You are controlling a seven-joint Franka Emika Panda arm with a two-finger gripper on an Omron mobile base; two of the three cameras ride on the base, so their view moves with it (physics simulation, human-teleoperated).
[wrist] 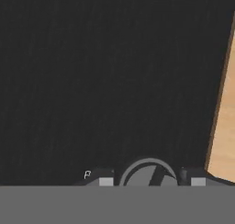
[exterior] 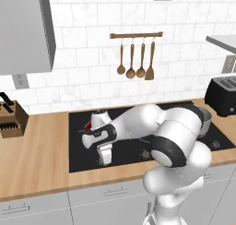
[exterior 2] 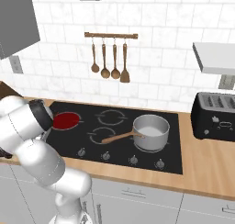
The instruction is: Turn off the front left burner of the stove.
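Now | front left burner (exterior 2: 66, 120) glowing red | hand (wrist: 152, 182) straddling a grey knob (wrist: 148, 172), grip uncertain | stove (exterior 2: 137, 161) black glass

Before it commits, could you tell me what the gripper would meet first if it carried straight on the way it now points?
Most likely the knob: it sits between the gripper fingertips, on the stove glass. Depth is hard to judge.

The arm (exterior: 177, 141) is built of fat, glossy white rounded shells, parted by black bands at the joints. Its white hand (exterior: 99, 136) wears a dark collar and ends in a blocky white piece carrying the jaws.
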